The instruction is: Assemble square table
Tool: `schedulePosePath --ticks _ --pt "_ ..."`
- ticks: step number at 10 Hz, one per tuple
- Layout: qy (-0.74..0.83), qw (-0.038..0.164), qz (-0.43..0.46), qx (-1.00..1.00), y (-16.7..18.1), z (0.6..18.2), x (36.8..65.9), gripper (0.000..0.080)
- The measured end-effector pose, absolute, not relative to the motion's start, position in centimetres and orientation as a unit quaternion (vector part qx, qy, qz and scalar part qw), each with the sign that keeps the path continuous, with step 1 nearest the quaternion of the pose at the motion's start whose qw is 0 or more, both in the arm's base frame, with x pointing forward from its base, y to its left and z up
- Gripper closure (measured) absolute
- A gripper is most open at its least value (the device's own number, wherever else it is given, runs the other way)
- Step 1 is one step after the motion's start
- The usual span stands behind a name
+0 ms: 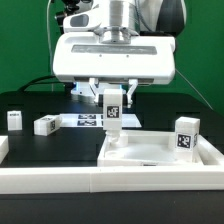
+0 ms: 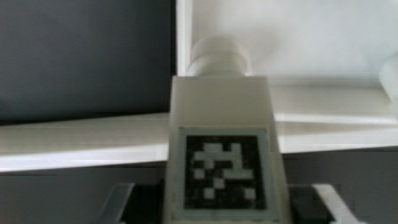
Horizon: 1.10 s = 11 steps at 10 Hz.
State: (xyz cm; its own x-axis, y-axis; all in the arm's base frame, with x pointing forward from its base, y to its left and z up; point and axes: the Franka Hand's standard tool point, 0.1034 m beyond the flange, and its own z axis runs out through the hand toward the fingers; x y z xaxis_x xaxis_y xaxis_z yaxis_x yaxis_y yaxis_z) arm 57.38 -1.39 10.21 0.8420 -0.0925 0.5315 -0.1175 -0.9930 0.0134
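End effector (image 1: 113, 97) pinching tagged leg (image 1: 113, 110), upright over square top (image 1: 150, 153).
Leg's lower end hovers just above the top's inner face by the corner on the exterior view's left; not yet seated. Second leg (image 1: 186, 135) stands at the top's right side. Third leg (image 1: 46, 124) and fourth leg (image 1: 15, 119) lie on the black tabletop (image 1: 60, 142), well apart.

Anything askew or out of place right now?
Only one thing: two loose legs at the exterior view's left lie tipped on their sides. The held leg sits straight in the gripper at the tabletop corner.
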Motion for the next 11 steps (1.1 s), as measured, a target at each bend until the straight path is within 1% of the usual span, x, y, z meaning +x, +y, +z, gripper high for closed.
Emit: schedulePosePath --ticks 1,2,3,4,7,11 --pt "-0.054 0.031 0.303 0.951 -1.6 10.2 57.9 0.0509" --pt "-0.053 0.018 0.257 0.965 -0.9 8.6 57.5 0.0509" --pt "-0.052 0.016 0.265 0.963 -0.6 9.3 58.3 0.0509" --pt "-0.053 0.017 0.263 0.963 -0.8 9.0 58.1 0.0509" --pt "-0.053 0.017 0.261 0.964 -0.7 9.0 58.1 0.0509" --pt "-0.051 0.014 0.260 0.964 -1.2 9.9 59.7 0.0509"
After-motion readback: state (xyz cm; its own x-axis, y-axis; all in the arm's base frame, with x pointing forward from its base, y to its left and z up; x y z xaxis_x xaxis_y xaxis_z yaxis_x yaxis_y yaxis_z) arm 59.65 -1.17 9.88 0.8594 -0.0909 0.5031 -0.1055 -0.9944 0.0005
